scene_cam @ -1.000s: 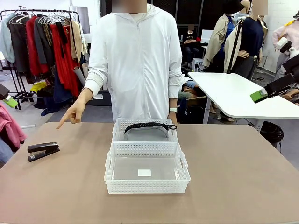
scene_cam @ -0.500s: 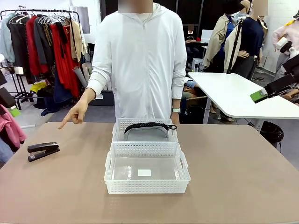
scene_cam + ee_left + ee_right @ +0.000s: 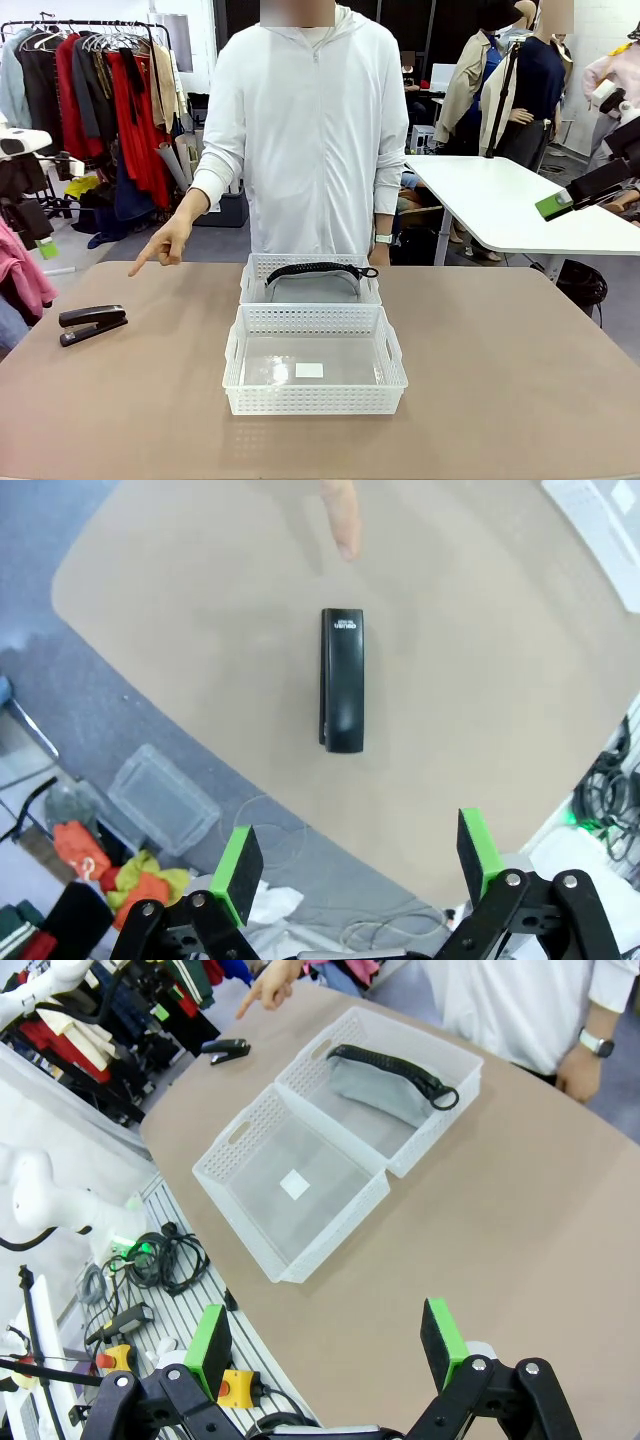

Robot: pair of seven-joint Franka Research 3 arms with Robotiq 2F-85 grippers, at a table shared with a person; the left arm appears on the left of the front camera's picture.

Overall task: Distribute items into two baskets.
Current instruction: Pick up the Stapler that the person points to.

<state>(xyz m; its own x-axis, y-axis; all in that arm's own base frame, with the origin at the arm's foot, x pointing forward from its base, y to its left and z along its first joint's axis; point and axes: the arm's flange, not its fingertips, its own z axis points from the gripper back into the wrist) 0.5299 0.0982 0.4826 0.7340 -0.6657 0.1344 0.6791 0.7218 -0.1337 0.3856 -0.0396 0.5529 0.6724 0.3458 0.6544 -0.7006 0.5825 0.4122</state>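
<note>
The stapler (image 3: 342, 680) lies closed and flat on the table (image 3: 480, 660), well apart from the left pincer (image 3: 357, 861). In the left wrist view it sits ahead of the gap between the green pads (image 3: 238, 868), with its long side running away from them. That pincer is spread wide and holds nothing. It hangs short of the stapler, over the table's rounded edge.

Beyond the stapler a person's hand (image 3: 160, 245) points a finger down toward it, the fingertip near it but not touching. Nothing lies between the stapler and the pincer. Below the edge nearest the stapler the floor carries a clear plastic box (image 3: 160, 800) and loose cables (image 3: 610, 770).

To the stapler's right in the front view, well apart from it, stand the two baskets, touching end to end. The near basket (image 3: 315, 400) holds nothing, and the small white label (image 3: 309, 370) on its bottom is in plain sight. The far basket (image 3: 258, 270) holds the grey pouch (image 3: 310, 288), its black braided handle (image 3: 315, 269) arching over the top. The person's other hand (image 3: 378, 255) hangs just beyond that basket.

The right pincer (image 3: 326, 1343) is also spread and holding nothing. It hangs on the other side of the baskets from the stapler, far from it.
</note>
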